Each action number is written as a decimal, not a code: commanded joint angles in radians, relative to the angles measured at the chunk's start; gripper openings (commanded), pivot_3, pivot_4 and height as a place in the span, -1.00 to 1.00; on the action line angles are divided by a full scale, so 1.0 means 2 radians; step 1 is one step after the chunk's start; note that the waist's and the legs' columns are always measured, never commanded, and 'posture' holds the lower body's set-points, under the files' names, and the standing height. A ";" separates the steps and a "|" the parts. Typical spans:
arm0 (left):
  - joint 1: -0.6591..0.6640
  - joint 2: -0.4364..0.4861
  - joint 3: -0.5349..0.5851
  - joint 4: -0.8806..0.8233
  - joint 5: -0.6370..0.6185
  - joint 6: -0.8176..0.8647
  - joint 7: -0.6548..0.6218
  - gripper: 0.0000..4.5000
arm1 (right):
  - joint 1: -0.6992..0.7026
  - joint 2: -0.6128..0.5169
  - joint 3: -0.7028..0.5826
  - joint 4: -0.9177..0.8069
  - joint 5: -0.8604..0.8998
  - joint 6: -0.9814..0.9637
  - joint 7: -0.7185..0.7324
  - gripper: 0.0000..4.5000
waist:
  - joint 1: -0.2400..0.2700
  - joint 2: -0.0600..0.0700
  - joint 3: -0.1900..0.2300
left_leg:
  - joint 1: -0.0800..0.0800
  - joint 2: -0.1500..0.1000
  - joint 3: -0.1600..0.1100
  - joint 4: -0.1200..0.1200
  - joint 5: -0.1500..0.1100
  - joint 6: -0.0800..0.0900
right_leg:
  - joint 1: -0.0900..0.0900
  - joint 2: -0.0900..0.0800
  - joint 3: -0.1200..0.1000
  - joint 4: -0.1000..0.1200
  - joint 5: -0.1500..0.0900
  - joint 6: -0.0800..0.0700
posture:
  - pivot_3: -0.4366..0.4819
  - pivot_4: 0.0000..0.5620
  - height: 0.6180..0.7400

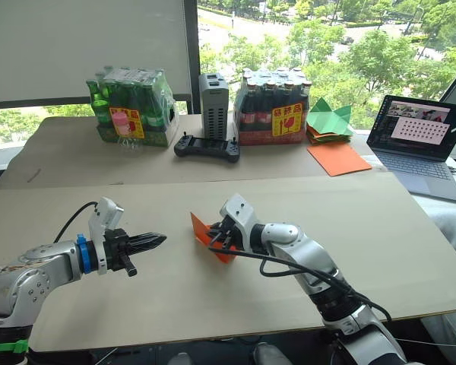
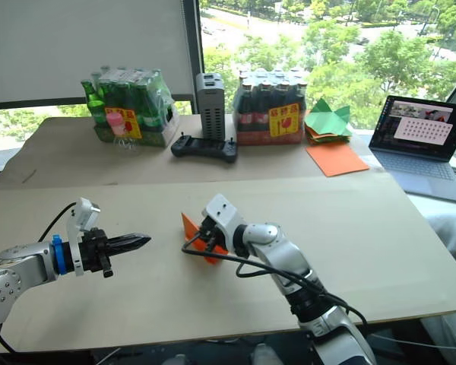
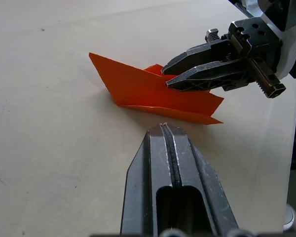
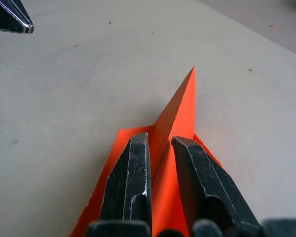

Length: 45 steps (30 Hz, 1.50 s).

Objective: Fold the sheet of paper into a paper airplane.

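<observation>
At the back of the worktop point(image 1: 76, 163), two shrink-wrapped packs of bottles stand side by side, apart: one pack of green bottles point(image 1: 131, 106) on the left and one pack of dark bottles point(image 1: 272, 106) on the right, each with a red-and-yellow label. Between the packs stands one grey ribbed box point(image 1: 213, 105), with one black handheld controller point(image 1: 207, 147) lying in front of it. To the right of the dark pack lie a stack of green and orange paper pieces point(image 1: 328, 122) and one smooth orange sheet point(image 1: 338, 158); one open laptop point(image 1: 420, 141) sits at the right edge. Near the middle of the worktop rests the single paper airplane point(image 3: 153, 91), a folded orange wedge with an upright fin. The right gripper point(image 3: 168, 76) has its fingers point(image 4: 130, 182) on either side of the fin, narrowly parted; whether they pinch the fin cannot be told. The left gripper point(image 1: 158, 240), fingers pressed together and holding nothing, hovers near, pointing at the airplane without touching it.
</observation>
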 commanded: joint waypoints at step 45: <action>0.002 -0.010 0.008 -0.016 -0.002 -0.007 0.015 -1.00 | -0.023 -0.007 0.019 -0.028 0.000 0.078 -0.004 0.54 | 0.000 0.000 0.000 | 0.000 0.000 0.000 0.000 0.000 0.000 | 0.000 0.000 0.000 0.000 0.000 0.000 | -0.05 -0.47 1.00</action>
